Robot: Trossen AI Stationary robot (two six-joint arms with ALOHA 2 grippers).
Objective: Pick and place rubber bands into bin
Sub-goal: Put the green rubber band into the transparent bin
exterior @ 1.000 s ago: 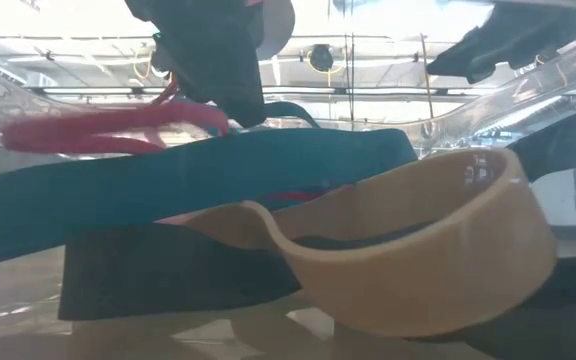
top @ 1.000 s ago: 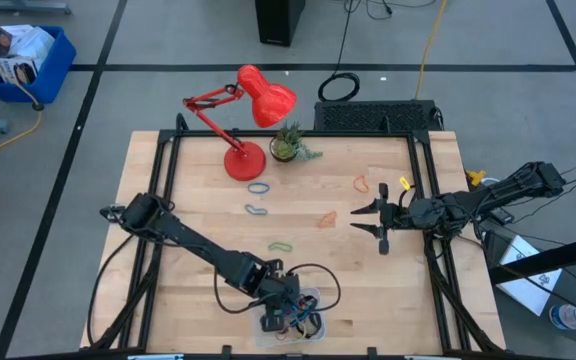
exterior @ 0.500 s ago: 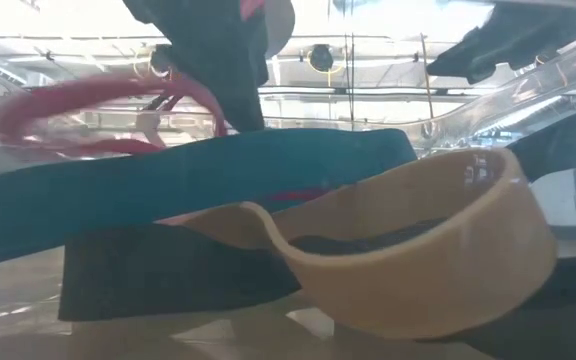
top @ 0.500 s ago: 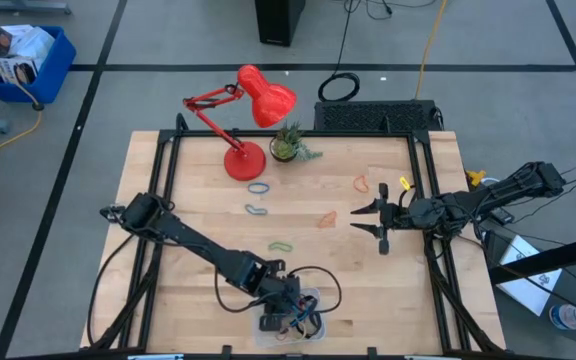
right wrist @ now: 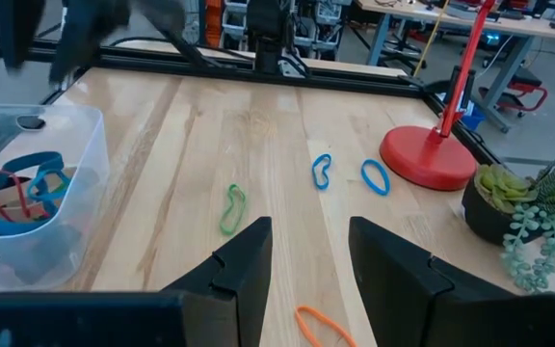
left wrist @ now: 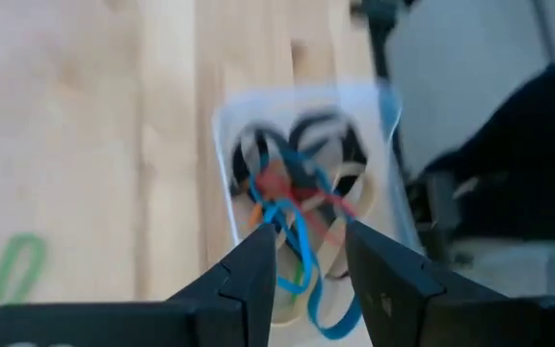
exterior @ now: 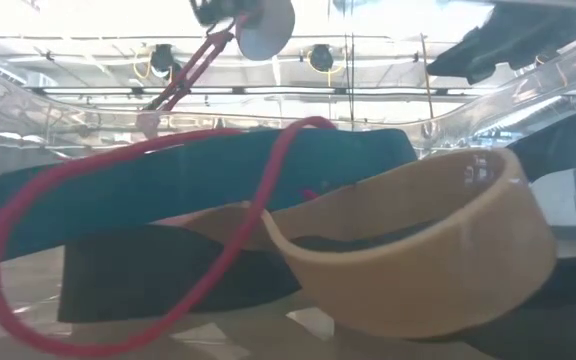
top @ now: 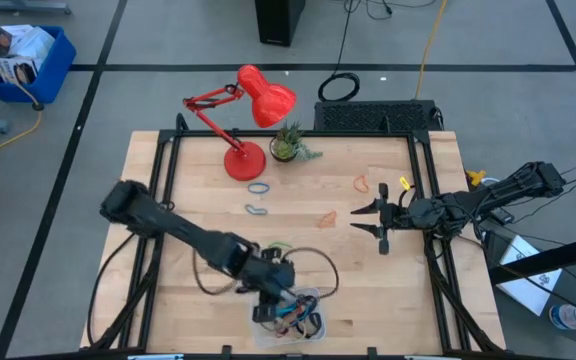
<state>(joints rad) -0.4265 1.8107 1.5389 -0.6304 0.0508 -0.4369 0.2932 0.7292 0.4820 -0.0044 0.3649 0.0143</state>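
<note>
Left gripper (top: 280, 287): stood over the near edge of the table (top: 388, 300), just above the bin (top: 311, 297); in its wrist view the fingers (left wrist: 249, 280) were parted a little, with nothing between them. Bin: clear tray at the table's near edge, near the middle, holding a tangle of bands (left wrist: 297, 198) in blue, red, black and tan. In the low view, from inside the bin, a red band (exterior: 118, 250) lay looped across a broad blue band (exterior: 168, 180), a tan band (exterior: 418, 250) and a black band (exterior: 158, 270). Right gripper (top: 368, 221): hung over the table's right side, well apart from the bin, fingers (right wrist: 244, 260) spread open and empty. Loose bands on the table: a green band (top: 281, 244) just beyond the left gripper, also seen as a green loop (right wrist: 231, 208) in the right wrist view; a blue band (top: 258, 188) beside the lamp base; a second blue band (top: 256, 210) just nearer than it; an orange band (top: 326, 219) close to the right gripper; another orange band (top: 360, 184) farther back on the right. Red lamp (top: 243, 115): stood at the far edge, its base on the table. Potted plant (top: 288, 145): just right of the lamp base.
</note>
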